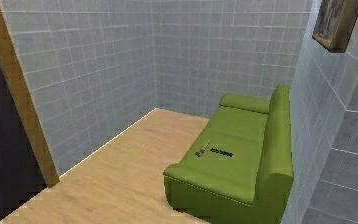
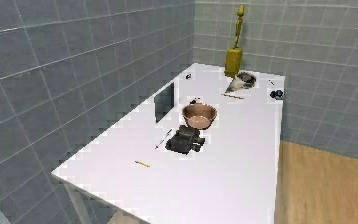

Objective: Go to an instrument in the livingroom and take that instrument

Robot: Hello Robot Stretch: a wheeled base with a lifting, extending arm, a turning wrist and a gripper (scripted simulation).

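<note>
1. Green sofa [image 1: 237, 150] ahead against tiled wall, small dark items [image 1: 215, 152] on its seat.
2. White table [image 2: 237, 170] alongside: brown bowl [image 2: 199, 115], dark boxy object [image 2: 187, 141], yellow statue [image 2: 233, 55].
3. Cannot tell the instrument's place, nor the claw's state.

You had soft, even light in both views: the white table [image 2: 237, 165] was bright without glare, the sofa [image 1: 249, 140] barely shadowed, the doorway [image 1: 2, 150] dark.
</note>
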